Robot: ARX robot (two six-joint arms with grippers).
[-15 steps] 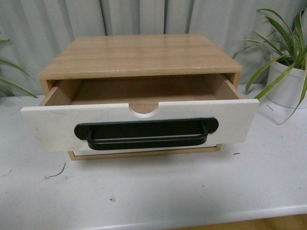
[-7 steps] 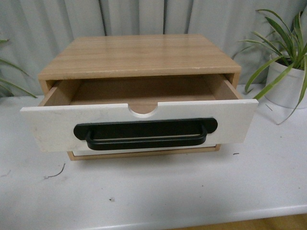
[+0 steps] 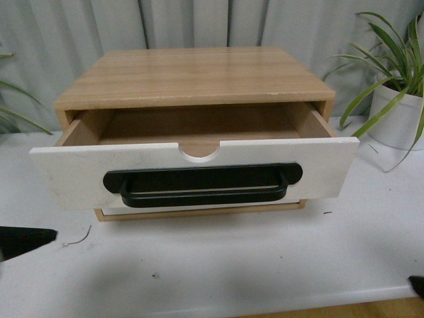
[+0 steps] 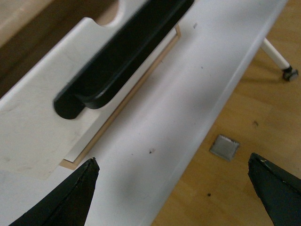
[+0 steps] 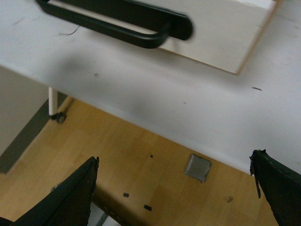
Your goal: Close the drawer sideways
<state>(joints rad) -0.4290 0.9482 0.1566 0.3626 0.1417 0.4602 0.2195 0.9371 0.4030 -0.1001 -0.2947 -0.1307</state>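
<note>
The drawer (image 3: pixel 73 175) stands pulled out of the wooden cabinet (image 3: pixel 192 76), its white front facing me with a wide black bar handle (image 3: pixel 202 185) and a semicircular notch (image 3: pixel 200 152). Its inside looks empty. In the front view only a dark tip of my left gripper (image 3: pixel 23 240) shows at the lower left edge and a tip of my right gripper (image 3: pixel 417 285) at the lower right corner. My left gripper (image 4: pixel 174 186) is open over the table's front edge, near the handle's (image 4: pixel 117 52) end. My right gripper (image 5: pixel 174 188) is open over the floor, below the handle (image 5: pixel 117 21).
The cabinet stands on a white table (image 3: pixel 265 265). A potted plant in a white pot (image 3: pixel 397 116) stands at the back right, and leaves (image 3: pixel 13 119) reach in at the left. A grey curtain hangs behind. Wooden floor (image 5: pixel 155 160) lies below the table's front edge.
Dark tips of both grippers have come into the front view at the lower left and lower right. The drawer has not visibly moved.
</note>
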